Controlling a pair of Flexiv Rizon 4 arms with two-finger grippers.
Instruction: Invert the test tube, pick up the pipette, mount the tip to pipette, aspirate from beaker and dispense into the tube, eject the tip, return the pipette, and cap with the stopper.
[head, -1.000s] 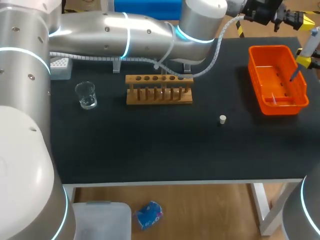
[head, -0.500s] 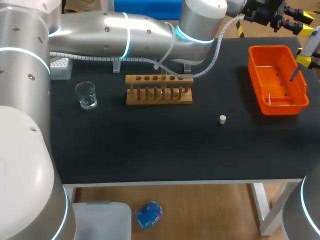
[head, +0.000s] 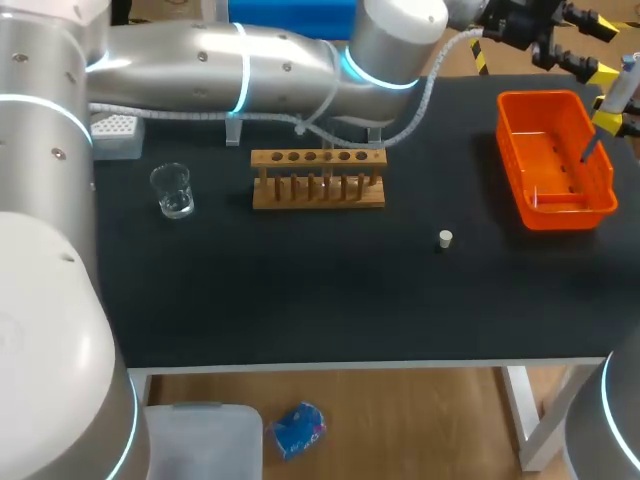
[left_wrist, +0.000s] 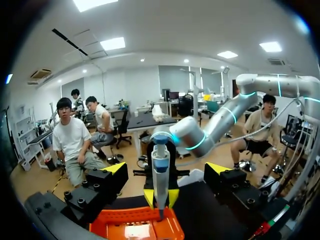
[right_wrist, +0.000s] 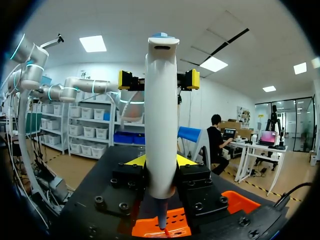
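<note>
Right wrist view: right gripper (right_wrist: 161, 167) clamps the pipette (right_wrist: 161, 110) upright, its lower end over the orange bin (right_wrist: 240, 200). Left gripper (head: 592, 47) gapes wide, holding nothing, near the bin's far end.

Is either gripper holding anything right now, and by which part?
The right gripper holds the pipette by the lower end of its white body. The left gripper is open and empty.

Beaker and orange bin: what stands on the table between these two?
The wooden tube rack stands between the beaker and the orange bin, nearer the beaker; the head view shows it.
</note>
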